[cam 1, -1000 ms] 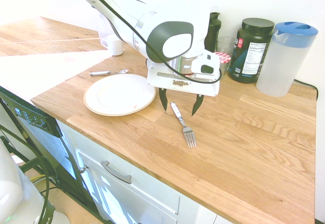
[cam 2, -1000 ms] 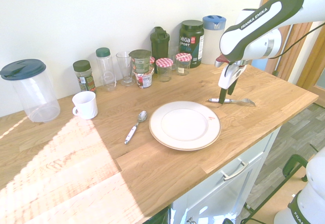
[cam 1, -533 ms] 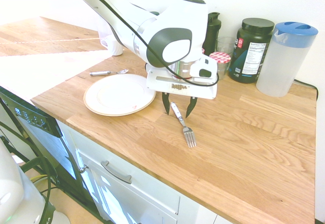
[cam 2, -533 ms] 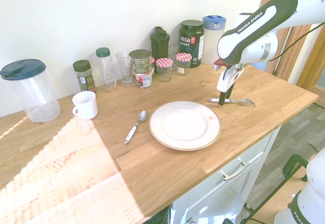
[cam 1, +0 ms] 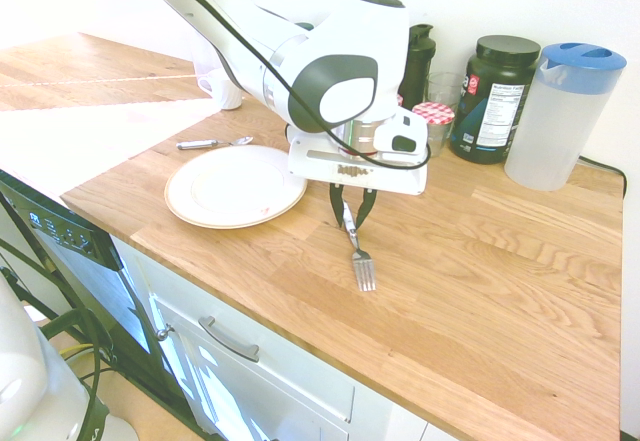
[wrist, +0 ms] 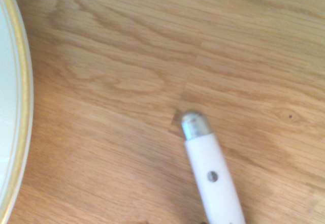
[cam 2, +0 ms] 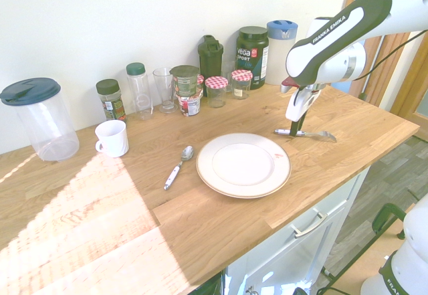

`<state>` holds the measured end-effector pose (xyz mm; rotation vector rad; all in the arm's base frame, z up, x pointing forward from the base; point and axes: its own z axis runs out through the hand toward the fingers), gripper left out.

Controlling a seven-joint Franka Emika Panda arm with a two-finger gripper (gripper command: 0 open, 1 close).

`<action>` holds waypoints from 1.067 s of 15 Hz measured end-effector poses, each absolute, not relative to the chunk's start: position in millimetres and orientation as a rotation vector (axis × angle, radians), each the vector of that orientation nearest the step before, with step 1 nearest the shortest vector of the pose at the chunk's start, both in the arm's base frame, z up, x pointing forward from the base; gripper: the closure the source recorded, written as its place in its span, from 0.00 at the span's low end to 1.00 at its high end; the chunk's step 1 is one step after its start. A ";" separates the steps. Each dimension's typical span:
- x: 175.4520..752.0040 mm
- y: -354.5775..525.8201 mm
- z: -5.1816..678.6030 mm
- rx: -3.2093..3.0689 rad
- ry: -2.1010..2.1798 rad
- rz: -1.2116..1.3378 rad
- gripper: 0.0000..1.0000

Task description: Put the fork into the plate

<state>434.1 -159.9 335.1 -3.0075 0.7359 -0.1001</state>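
Slim silver metal fork with pale whitish handle (cam 1: 358, 253): flat on the wooden countertop (cam 1: 500, 291), just beside the round white gold-rimmed plate (cam 1: 235, 185), not on it. Long axis runs from the jars at the back wall toward the counter's front edge, tines nearest that edge. White robot arm (cam 1: 330, 66): wrist low over the fork, two-finger gripper (cam 1: 351, 218) pointing straight down. Fingers narrowed to a slim gap either side of the handle; contact appears likely but is not clearly visible.
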 end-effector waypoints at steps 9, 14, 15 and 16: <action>429.3 -161.6 342.5 -3.009 0.712 -0.125 1.00; 411.8 -149.7 378.1 -3.010 0.676 -0.201 1.00; 407.8 -142.5 385.7 -3.018 0.660 -0.215 1.00; 404.4 -133.0 393.2 -3.027 0.649 -0.228 1.00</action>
